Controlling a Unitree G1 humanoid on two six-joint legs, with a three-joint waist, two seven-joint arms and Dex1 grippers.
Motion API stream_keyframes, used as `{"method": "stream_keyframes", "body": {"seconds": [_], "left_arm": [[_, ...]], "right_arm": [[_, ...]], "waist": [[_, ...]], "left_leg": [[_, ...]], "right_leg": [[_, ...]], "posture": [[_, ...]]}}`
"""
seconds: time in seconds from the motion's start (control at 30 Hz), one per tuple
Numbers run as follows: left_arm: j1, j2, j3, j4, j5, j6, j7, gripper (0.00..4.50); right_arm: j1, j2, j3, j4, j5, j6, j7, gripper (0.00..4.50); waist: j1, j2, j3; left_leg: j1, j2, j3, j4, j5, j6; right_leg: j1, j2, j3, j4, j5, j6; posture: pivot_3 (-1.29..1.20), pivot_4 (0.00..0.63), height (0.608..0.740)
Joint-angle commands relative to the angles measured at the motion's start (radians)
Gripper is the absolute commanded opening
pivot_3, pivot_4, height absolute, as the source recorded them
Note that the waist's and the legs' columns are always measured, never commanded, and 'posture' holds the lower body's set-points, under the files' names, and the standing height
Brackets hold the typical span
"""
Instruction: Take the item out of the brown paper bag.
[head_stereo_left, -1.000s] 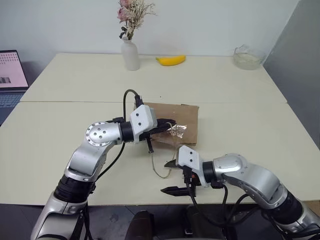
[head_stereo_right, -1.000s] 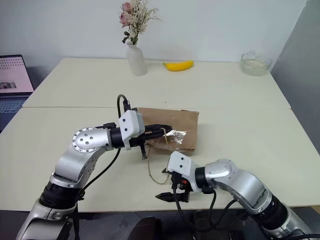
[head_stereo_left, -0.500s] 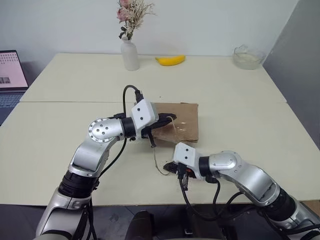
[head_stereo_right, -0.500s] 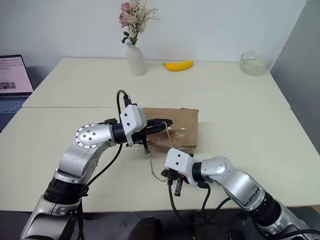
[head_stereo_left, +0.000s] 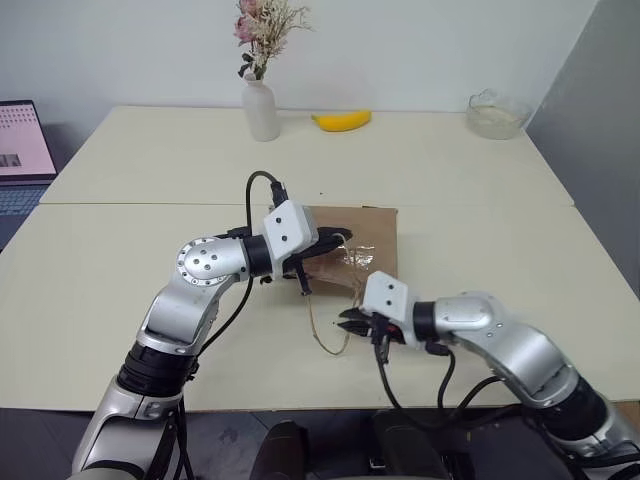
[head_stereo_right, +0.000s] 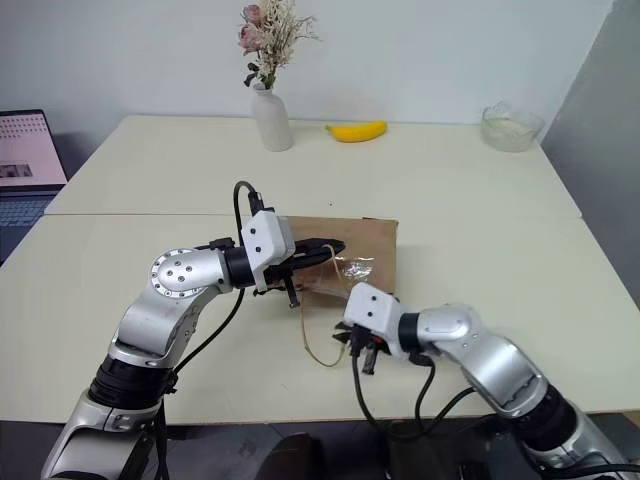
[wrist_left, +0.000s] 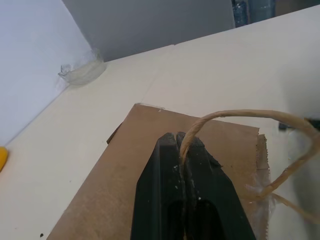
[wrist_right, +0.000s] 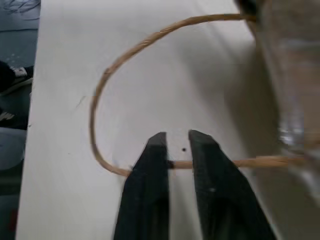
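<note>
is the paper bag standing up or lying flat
Lying flat: the brown paper bag rests on the table, the left gripper shut on its handle.

The left gripper is covering the mouth of the brown paper bag, so whatever is lying inside is staying hidden; something clear and crinkly at the opening is showing too blurred to identify; the laptop is running off the picture's edge.
</note>
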Motion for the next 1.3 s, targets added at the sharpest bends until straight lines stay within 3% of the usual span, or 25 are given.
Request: {"method": "stream_keyframes", "body": {"seconds": [0.03,0.1,0.23,0.43,0.7,0.8,0.97,1.0,1.2,1.3], "left_arm": [[-0.002,-0.003,0.001,-0.030,0.005,-0.017,-0.002,0.00],[-0.006,-0.006,-0.001,-0.025,0.005,-0.019,-0.003,0.00],[-0.018,-0.008,-0.003,-0.008,0.009,-0.027,-0.009,0.00],[-0.026,-0.011,-0.005,0.005,0.014,-0.035,-0.017,0.00],[-0.020,-0.005,-0.002,0.000,0.020,-0.040,-0.021,0.00],[-0.020,-0.005,0.002,-0.002,0.021,-0.038,-0.019,0.00],[-0.041,-0.005,0.012,0.006,0.019,-0.027,-0.017,0.00],[-0.048,-0.006,0.014,0.009,0.019,-0.021,-0.013,0.00],[-0.123,-0.034,0.048,0.040,0.005,0.075,0.058,0.00],[-0.222,-0.093,0.107,0.086,-0.028,0.218,0.167,0.00]], "right_arm": [[-0.007,-0.053,-0.072,-0.073,0.065,0.003,0.076,2.06],[-0.002,-0.096,-0.085,-0.104,0.127,0.018,0.147,2.72],[-0.023,-0.087,-0.058,-0.112,0.171,0.054,0.164,2.72],[-0.097,0.078,0.083,0.005,0.100,0.113,0.065,2.72],[-0.119,0.156,0.171,0.106,0.044,0.128,0.025,2.72],[-0.104,0.155,0.189,0.111,0.037,0.115,0.031,2.13],[-0.076,0.144,0.199,0.148,-0.009,0.071,0.025,0.23],[-0.071,0.136,0.202,0.160,-0.022,0.056,0.025,0.04],[-0.053,0.079,0.249,0.214,-0.143,-0.055,0.026,0.04],[-0.029,0.044,0.288,0.222,-0.214,-0.124,0.034,0.04]], "waist": [[0.000,0.000,0.000],[0.000,0.000,0.000],[-0.001,0.000,0.000],[-0.002,0.000,0.000],[-0.001,0.000,0.000],[-0.001,0.000,0.000],[-0.001,0.000,0.000],[-0.001,0.000,0.000],[0.000,0.000,0.000],[0.002,0.000,0.000]], "left_leg": [[0.000,0.000,0.000,0.000,0.000,0.000],[0.000,0.000,0.000,0.000,0.000,0.000],[0.000,0.001,-0.001,0.000,0.000,0.000],[0.001,0.002,-0.002,0.000,0.000,0.000],[-0.001,0.000,0.000,0.000,0.000,0.000],[-0.001,0.000,0.000,0.000,0.000,0.000],[0.000,0.001,-0.001,0.000,0.000,0.000],[0.000,0.001,-0.001,0.000,0.000,0.000],[0.000,0.000,-0.001,0.000,0.000,0.000],[0.000,-0.001,-0.001,0.000,0.000,0.000]], "right_leg": [[0.000,0.000,0.000,0.000,0.000,0.000],[0.000,0.000,0.000,0.000,0.000,0.000],[0.000,0.000,0.000,0.000,0.000,0.000],[0.000,0.000,-0.001,0.002,0.000,0.000],[0.000,-0.001,0.000,-0.001,0.000,0.000],[0.000,-0.001,0.000,0.000,0.000,0.000],[0.000,-0.001,-0.001,0.000,0.000,0.000],[0.000,-0.001,-0.001,0.000,0.000,0.000],[0.000,0.000,-0.001,0.000,0.000,0.000],[0.000,0.000,-0.001,0.000,0.000,0.000]], "posture": [[0.00,0.150,0.740],[0.00,0.150,0.740],[0.00,0.150,0.740],[0.00,0.150,0.740],[0.00,0.150,0.740],[0.00,0.150,0.740],[0.00,0.150,0.740],[0.00,0.150,0.740],[0.00,0.150,0.740],[0.00,0.150,0.740]]}}
